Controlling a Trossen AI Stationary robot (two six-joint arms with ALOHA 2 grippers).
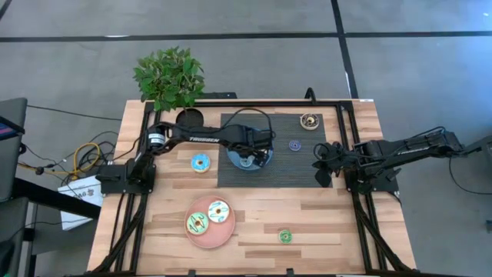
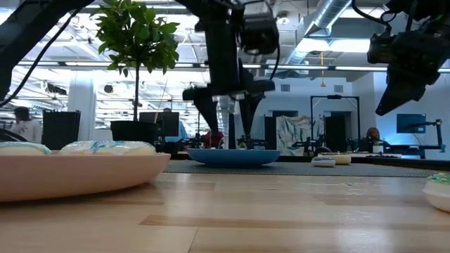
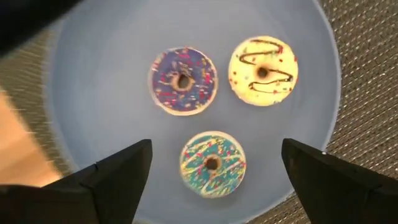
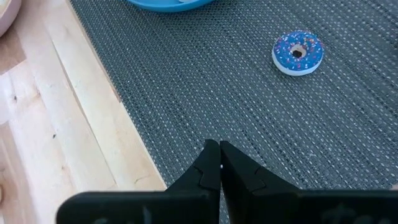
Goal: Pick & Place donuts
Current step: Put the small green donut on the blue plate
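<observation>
Wooden surface point(image 1: 254, 219) with a dark mat point(image 1: 300, 165) at the back, plant in the far corner; open workshop behind.

From my seat: left claw point(image 3: 211, 165) hangs over the blue plate point(image 3: 93, 93), fingers spread wide, nothing in them. Directly below it lies a mini donut with teal icing point(image 3: 212, 163), clear of both fingers, looks like it is down on the plate. Beside it on the same plate: purple mini point(image 3: 183, 81) and cream mini point(image 3: 263, 70). So I count three minis on blue.

Right claw point(image 4: 219, 163) is pressed together, empty, parked over the mat near the right edge.

Further out:
- blue mini point(image 4: 298, 53) alone on the mat, between the blue plate and the right arm
- dark brown donut point(image 1: 310, 121) at the mat's far corner
- light blue donut point(image 1: 200, 162) on bare wood left of the mat
- pink plate point(image 1: 201, 240) at the front holds the green donut point(image 1: 196, 224) and white donut point(image 1: 218, 211)
- small green-iced donut point(image 1: 285, 235) on wood, right of the pink plate

My read: five plated, four loose. Roughly halfway.
</observation>
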